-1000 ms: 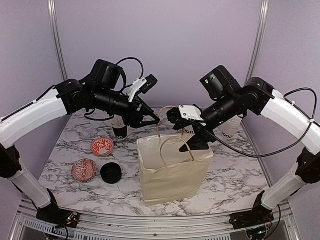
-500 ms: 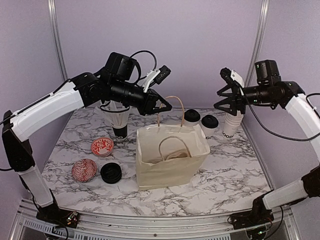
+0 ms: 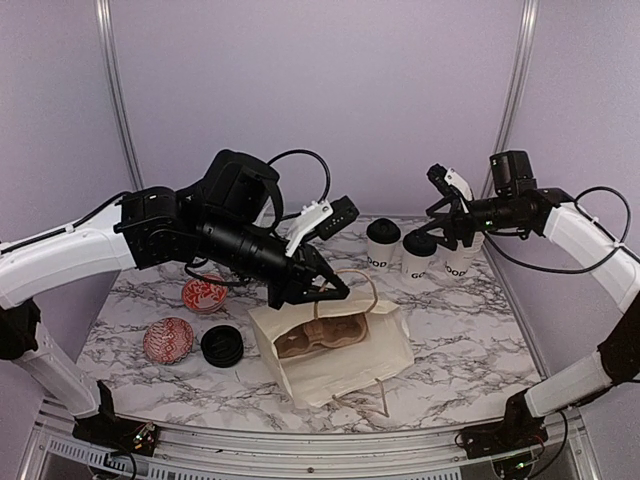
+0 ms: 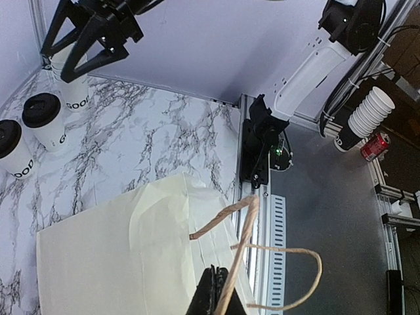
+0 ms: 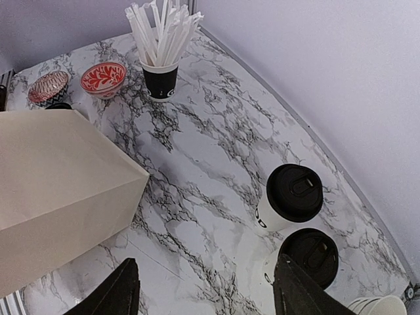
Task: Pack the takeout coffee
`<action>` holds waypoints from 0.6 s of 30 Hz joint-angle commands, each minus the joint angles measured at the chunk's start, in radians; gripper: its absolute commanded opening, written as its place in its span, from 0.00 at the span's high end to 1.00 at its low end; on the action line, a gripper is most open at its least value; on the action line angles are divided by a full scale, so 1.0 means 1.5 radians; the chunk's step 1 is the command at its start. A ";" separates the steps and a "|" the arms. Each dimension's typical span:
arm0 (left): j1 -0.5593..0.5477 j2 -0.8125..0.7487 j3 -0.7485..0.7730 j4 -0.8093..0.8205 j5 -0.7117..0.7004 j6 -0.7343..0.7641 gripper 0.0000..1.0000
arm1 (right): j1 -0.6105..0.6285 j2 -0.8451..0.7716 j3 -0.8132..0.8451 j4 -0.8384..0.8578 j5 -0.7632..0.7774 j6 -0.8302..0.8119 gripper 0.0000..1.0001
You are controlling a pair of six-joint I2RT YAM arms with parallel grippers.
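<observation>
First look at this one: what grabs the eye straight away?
The cream paper bag sits mid-table, tipped at a slant, with the left claw shut on one of its twine handles. Next comes the right claw, hanging open above the lidded white coffee cups at the table's far right corner, with none of them in its grip.

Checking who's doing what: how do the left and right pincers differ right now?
The left pincer is shut on the twine handle of the cream paper bag; the right pincer is open, holding nothing. The left sits at the bag's mouth mid-table; the right hangs at the back by the black-lidded white paper cups. Both have black fingers.
</observation>
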 commanded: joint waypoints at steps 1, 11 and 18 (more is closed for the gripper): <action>-0.035 -0.024 -0.012 0.015 -0.033 -0.007 0.98 | -0.002 0.004 0.003 0.022 -0.028 0.000 0.33; -0.042 -0.028 0.006 0.005 -0.059 0.043 0.98 | -0.002 -0.020 0.011 -0.008 -0.045 -0.017 0.33; 0.022 -0.017 0.061 0.005 -0.163 0.116 1.00 | -0.002 -0.021 0.039 -0.040 -0.074 -0.025 0.33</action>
